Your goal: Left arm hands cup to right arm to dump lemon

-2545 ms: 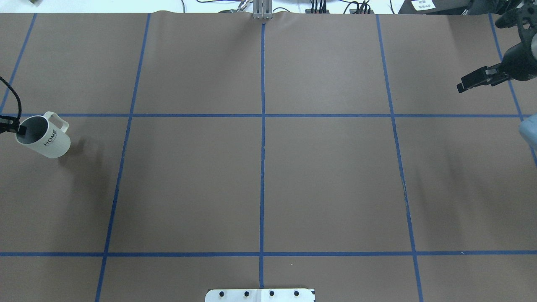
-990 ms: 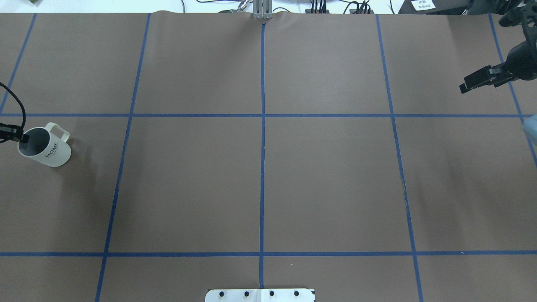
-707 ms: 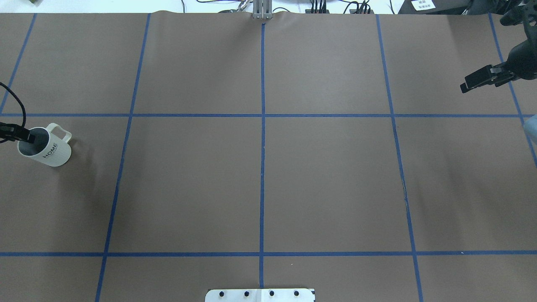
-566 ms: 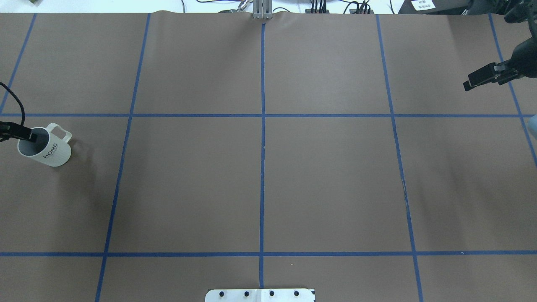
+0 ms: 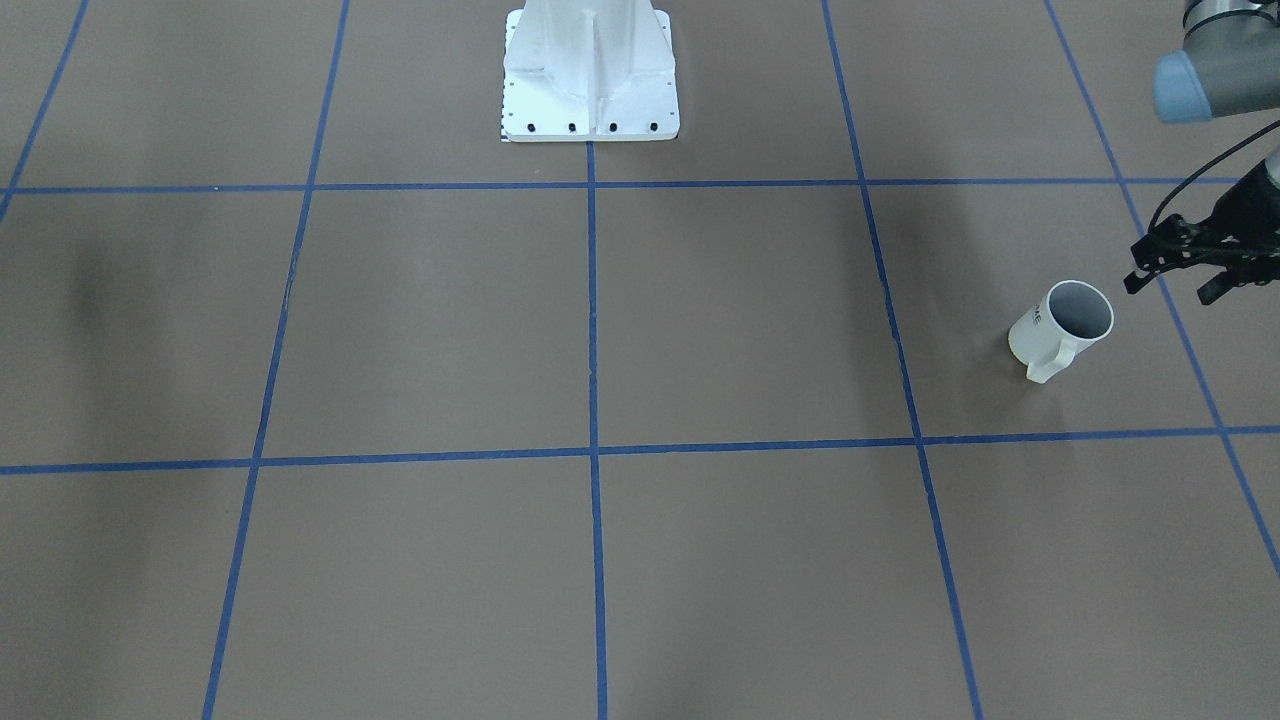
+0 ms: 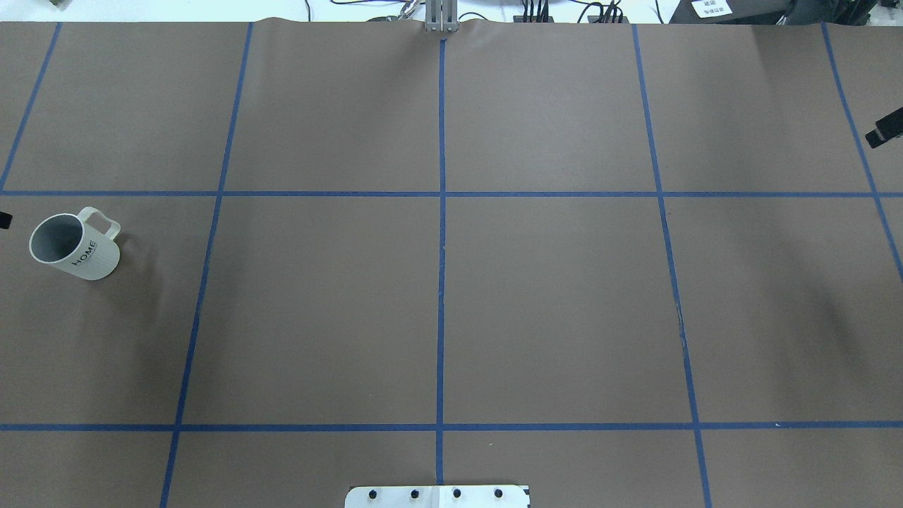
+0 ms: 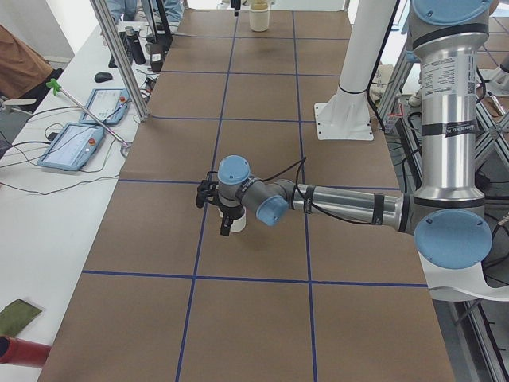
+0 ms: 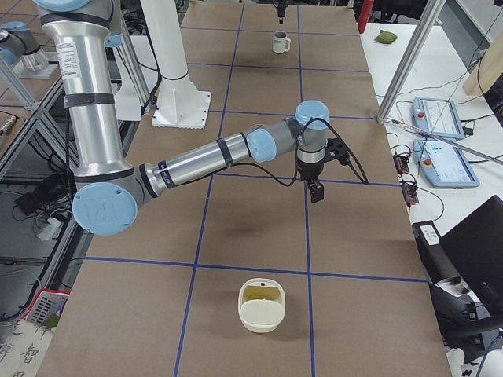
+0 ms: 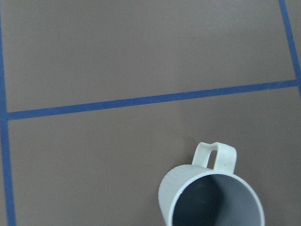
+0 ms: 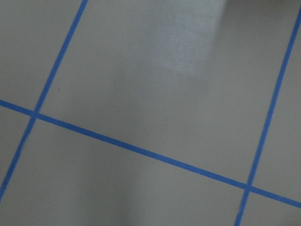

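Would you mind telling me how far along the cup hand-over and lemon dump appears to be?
Apparently done: the cup stands upright and empty, and something yellow, likely the lemon, lies in the cream bowl on the robot's right. In hand: nothing; the left gripper hangs open beside the cup, and the right gripper sits at the far edge. Left: nothing obvious.

**Cup upright, my grippers at the edges**

The cup (image 6: 74, 247) stands upright on the table (image 6: 437, 296), handle turned far-right. It sits apart from my left gripper (image 6: 3, 220), a black sliver at the left edge. My right gripper (image 6: 887, 130) barely shows at the right edge.
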You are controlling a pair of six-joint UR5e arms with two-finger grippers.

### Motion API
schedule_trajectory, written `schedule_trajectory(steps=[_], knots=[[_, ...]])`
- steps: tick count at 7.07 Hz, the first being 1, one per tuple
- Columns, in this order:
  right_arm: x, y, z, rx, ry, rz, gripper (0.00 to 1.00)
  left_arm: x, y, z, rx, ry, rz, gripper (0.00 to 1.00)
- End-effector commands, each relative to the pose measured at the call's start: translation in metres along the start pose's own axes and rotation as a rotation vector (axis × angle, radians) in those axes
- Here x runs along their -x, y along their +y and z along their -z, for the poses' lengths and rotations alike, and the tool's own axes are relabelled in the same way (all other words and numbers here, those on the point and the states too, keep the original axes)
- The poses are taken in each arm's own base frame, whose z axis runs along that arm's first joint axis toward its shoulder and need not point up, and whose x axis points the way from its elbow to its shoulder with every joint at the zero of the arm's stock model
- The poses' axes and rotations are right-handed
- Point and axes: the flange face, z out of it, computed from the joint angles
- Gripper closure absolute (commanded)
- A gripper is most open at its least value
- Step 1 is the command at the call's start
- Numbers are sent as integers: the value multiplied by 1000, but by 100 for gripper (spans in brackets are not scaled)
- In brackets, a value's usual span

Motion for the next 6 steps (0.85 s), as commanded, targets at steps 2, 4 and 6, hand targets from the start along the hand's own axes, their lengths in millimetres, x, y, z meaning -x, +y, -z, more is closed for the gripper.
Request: schedule_trajectory(steps=[2, 4, 6], knots=[[-73, 50, 28, 55, -18, -134, 1, 57, 9, 28, 71, -13, 16, 0], [-91, 75, 28, 57, -43, -190, 0, 60, 9, 34, 80, -19, 49, 0], [-104, 90, 28, 62, -44, -229, 0, 60, 5, 38, 73, -21, 51, 0]])
